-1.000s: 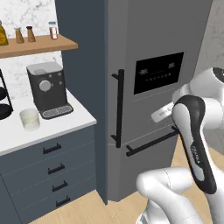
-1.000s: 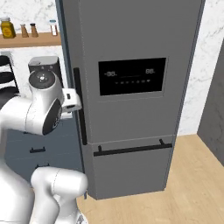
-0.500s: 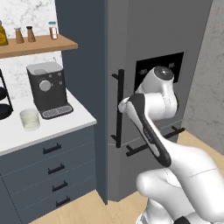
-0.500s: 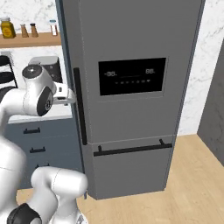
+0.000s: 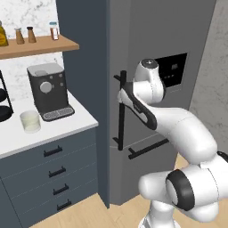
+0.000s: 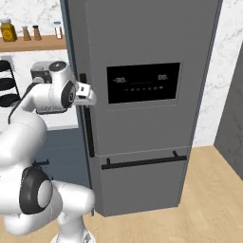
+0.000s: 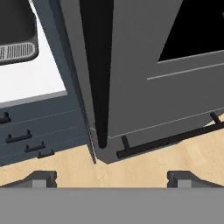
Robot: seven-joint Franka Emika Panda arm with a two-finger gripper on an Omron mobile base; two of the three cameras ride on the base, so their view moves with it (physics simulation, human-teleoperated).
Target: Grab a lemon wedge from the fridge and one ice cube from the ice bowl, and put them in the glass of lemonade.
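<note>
The fridge [image 5: 147, 35] [image 6: 142, 38] is a tall dark grey cabinet with its door shut, so the lemon wedge is hidden. My gripper [image 5: 122, 92] [image 6: 90, 98] is near the top part of the black vertical bar handle [image 5: 120, 120] [image 6: 88, 133]. It is open. In the hand view the fingertips [image 7: 41, 177] stand wide apart, and the handle [image 7: 94, 65] is ahead of them. The glass of lemonade [image 5: 30, 121], a pale tumbler, stands on the white counter beside the coffee machine [image 5: 46, 91]. The ice bowl is out of view.
A wooden shelf [image 5: 40, 46] with small bottles hangs above the counter [image 5: 53, 129]. Dark drawers [image 5: 53, 169] sit below it. A horizontal black handle [image 6: 142, 161] [image 7: 166, 140] crosses the fridge's lower drawer. A black dispenser panel [image 6: 142, 83] is on the door. Light wood floor lies ahead.
The arm has reached forward toward the door's left edge, bringing the hand near the vertical handle. The jaws have stayed open.
</note>
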